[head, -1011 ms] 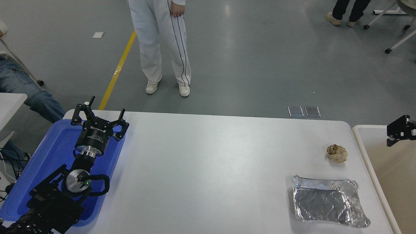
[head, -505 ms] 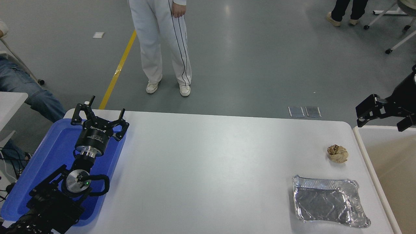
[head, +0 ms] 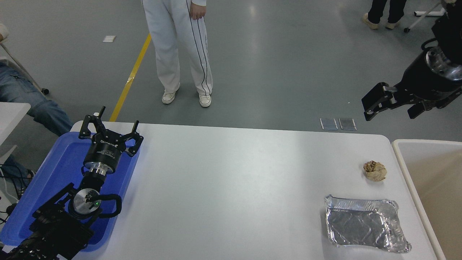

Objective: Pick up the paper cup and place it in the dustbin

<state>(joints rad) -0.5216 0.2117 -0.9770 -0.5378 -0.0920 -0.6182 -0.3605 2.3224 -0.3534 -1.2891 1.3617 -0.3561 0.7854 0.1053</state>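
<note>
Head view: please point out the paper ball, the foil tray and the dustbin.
paper ball [head: 374, 170], head view, its crumpled middle.
foil tray [head: 363, 202], head view, its far rim.
dustbin [head: 408, 173], head view, its pale left rim.

Lab: grey floor [head: 288, 65], yellow line [head: 131, 76].

On the tabletop [head: 231, 187] a tray [head: 57, 173] lies at the left edge, the left tool [head: 110, 131] above its far end. Near the right edge sits a paper ball [head: 374, 170], a foil tray [head: 364, 224] just in front of it — the dustbin [head: 400, 159] stands beside the tabletop's right edge, the right tool [head: 393, 104] raised beyond the far right corner
</note>
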